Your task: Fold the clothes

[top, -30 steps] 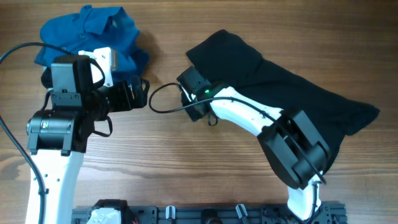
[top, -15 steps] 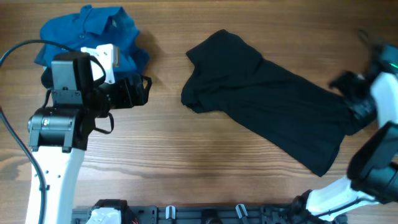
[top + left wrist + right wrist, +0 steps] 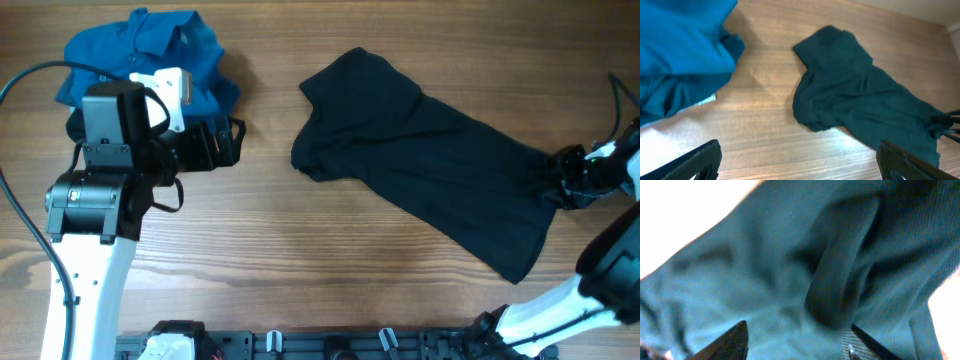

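Observation:
A black garment (image 3: pixel 430 175) lies crumpled and slanted across the middle of the table, also seen in the left wrist view (image 3: pixel 860 105). A blue shirt (image 3: pixel 150 55) lies bunched at the back left, and shows in the left wrist view (image 3: pixel 680 55). My left gripper (image 3: pixel 228 143) is open and empty, just right of the blue shirt, above bare wood (image 3: pixel 800 165). My right gripper (image 3: pixel 562 182) is at the black garment's right end. In its wrist view the fingers (image 3: pixel 797 342) are spread apart with the dark cloth (image 3: pixel 790 270) filling the space between them.
The wooden table (image 3: pixel 280 260) extends in front of both garments. A black cable (image 3: pixel 30 80) loops at the far left beside the left arm. A dark rail (image 3: pixel 330 345) runs along the front edge.
My right arm swung from the black garment's left end out to the far right, then came down on its right end. The garment's right tip is drawn in. The left arm stayed put.

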